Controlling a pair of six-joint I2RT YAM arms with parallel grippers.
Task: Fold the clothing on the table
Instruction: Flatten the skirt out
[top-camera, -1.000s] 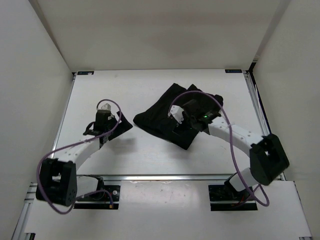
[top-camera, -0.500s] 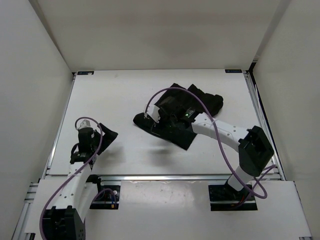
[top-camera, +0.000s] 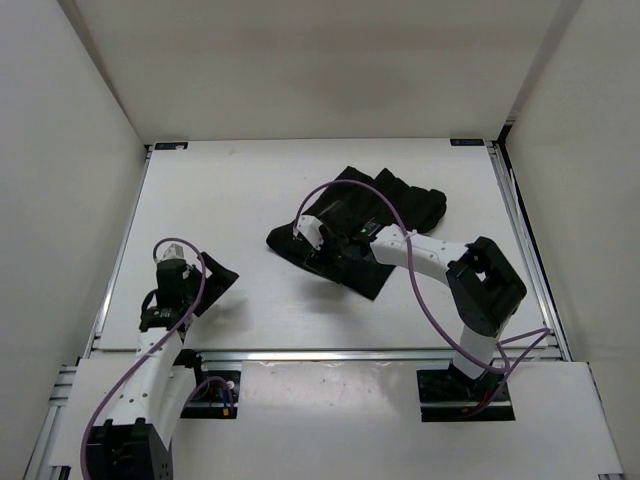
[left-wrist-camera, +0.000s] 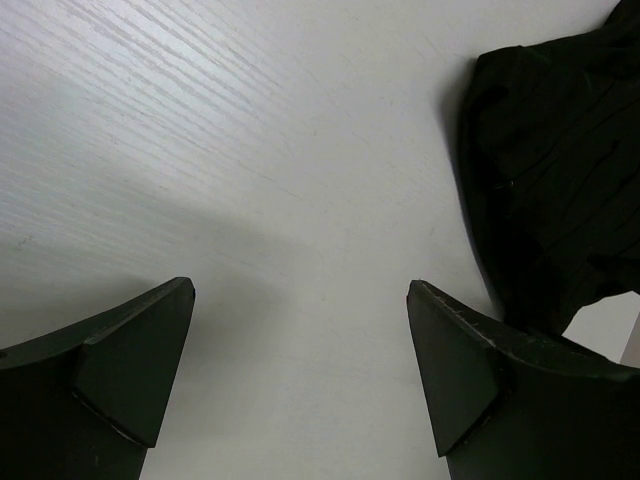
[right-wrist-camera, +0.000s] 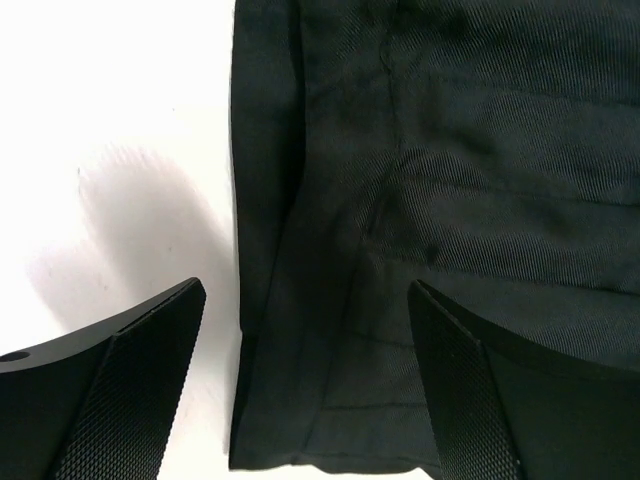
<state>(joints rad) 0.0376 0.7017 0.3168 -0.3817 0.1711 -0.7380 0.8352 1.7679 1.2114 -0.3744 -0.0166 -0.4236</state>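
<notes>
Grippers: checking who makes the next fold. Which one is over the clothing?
The right gripper, its open jaws above an edge of the clothing; the left gripper hangs over bare table, well apart from it.

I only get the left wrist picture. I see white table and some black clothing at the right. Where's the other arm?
Observer: In the top view the right arm reaches over the left half of the clothing.
Operator: Is it grabbing it?
Observer: No. Its wrist view shows open jaws astride the clothing's edge, one over bare table.
Operator: Is the clothing flat?
Observer: No. From above it's rumpled and bunched, a bit right of the table's middle.
</notes>
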